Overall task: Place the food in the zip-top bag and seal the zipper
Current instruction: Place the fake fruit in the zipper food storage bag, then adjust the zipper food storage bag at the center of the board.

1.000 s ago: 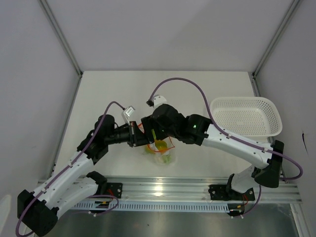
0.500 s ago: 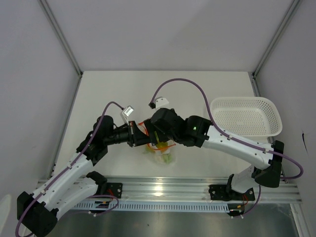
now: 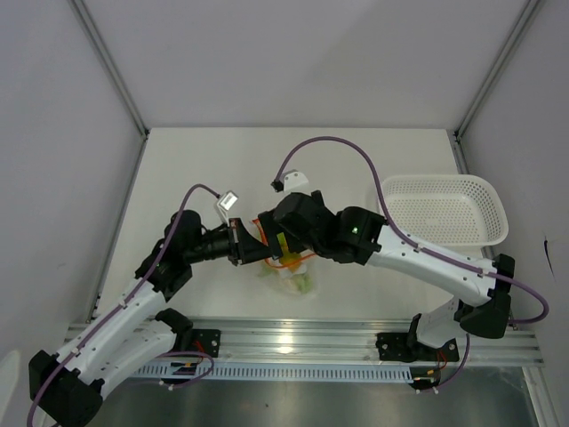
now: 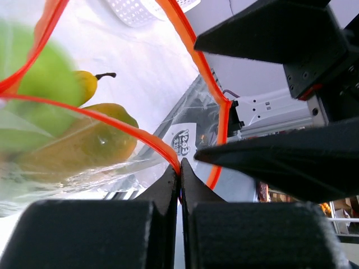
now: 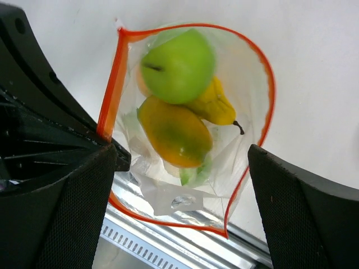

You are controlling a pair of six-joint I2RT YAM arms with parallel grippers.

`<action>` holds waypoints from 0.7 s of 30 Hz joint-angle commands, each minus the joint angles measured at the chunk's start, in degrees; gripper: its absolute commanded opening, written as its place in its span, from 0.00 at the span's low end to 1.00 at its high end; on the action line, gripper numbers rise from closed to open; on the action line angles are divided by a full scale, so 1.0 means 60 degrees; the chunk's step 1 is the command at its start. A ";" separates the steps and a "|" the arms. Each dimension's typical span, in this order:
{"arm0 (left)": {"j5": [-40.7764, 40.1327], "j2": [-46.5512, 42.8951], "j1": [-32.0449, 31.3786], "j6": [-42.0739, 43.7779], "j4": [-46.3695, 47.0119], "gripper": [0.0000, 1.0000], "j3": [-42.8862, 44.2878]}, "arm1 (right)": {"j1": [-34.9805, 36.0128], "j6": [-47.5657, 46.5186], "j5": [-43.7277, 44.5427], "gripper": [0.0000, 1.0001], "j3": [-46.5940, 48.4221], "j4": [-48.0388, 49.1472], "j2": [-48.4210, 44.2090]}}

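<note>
Thin clear crinkled bag [image 5: 168,197], orange-red zipper [image 5: 109,84] gaping. Inside: one round green apple [image 5: 178,64], one yellow pear [image 5: 216,106], one orange oval fruit [image 5: 174,131]. Left claw [image 4: 179,168] pinching zipper; right claw [image 5: 182,151] wide.

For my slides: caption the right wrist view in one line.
Left gripper pinches the zipper of the open zip-top bag holding a green apple, yellow fruit and orange fruit.

White table [image 3: 196,169]. A white mesh basket [image 3: 443,209] lies on it, well right of the jaws. A clear bag [image 3: 298,283] of fruit [image 5: 174,131] appears to rest directly beneath the jaws.
</note>
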 commanded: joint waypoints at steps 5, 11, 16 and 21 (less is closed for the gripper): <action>0.0198 -0.0421 0.0001 -0.0232 0.0246 0.00 -0.0020 | -0.0087 0.0180 0.1455 0.99 0.0731 -0.0424 -0.0896; 0.0242 -0.0435 0.0001 -0.0379 0.0436 0.01 -0.0181 | -0.1463 -0.0448 0.0403 0.99 0.0117 -0.0134 -0.1277; 0.0285 -0.0435 0.0001 -0.0437 0.0466 0.01 -0.0181 | -0.2401 -0.1547 -0.1705 0.91 -0.0426 0.0936 -0.1278; 0.0242 -0.0494 -0.0013 -0.0379 0.0305 0.01 -0.0152 | -0.3061 -0.2310 -0.4006 0.70 -0.0633 0.1831 -0.0899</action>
